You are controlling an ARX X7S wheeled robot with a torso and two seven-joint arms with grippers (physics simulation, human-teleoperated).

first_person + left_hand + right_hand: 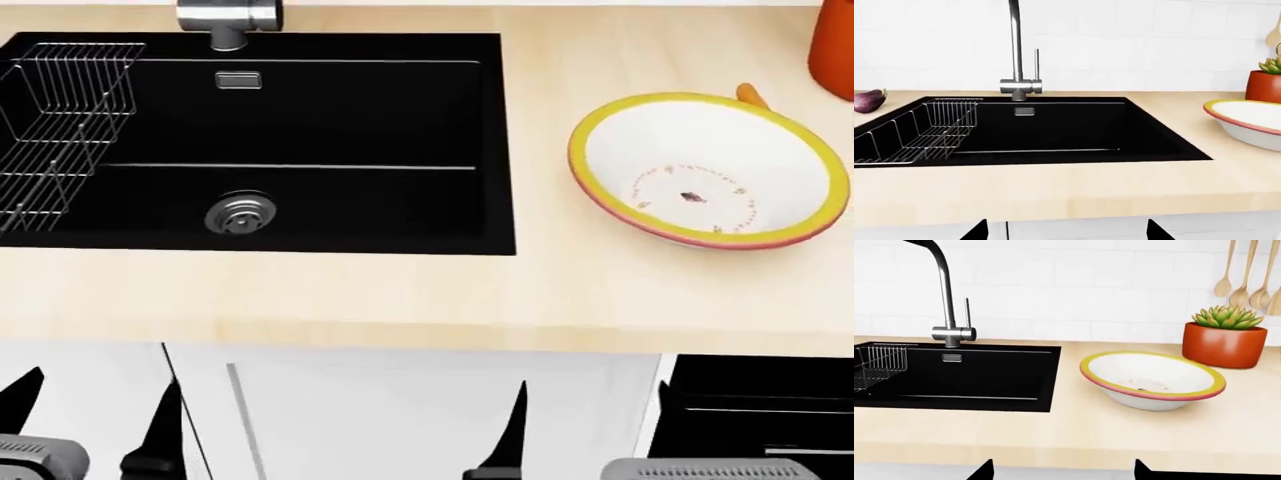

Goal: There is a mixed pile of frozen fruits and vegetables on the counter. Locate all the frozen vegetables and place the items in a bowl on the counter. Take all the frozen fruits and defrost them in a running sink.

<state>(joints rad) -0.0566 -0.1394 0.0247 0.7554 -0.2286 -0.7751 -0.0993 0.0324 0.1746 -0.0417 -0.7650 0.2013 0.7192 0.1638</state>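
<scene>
Arms: both jaws hang below the desk's [400,290] front edge, apart and empty, likely parked before any reach.
Sink [334,130]: empty except a rack [60,120]; no water visible.
Bowl [587,135]: empty, right of sink.
Carrot [753,95]: just behind bowl.
Eggplant [869,100]: on desk, beyond the sink's rack end.

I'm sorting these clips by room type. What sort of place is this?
A home-style kitchen, by the look of it: a black recessed sink with a tall metal faucet is set in a wooden counter, and wooden spoons hang on the white-tiled wall.
</scene>
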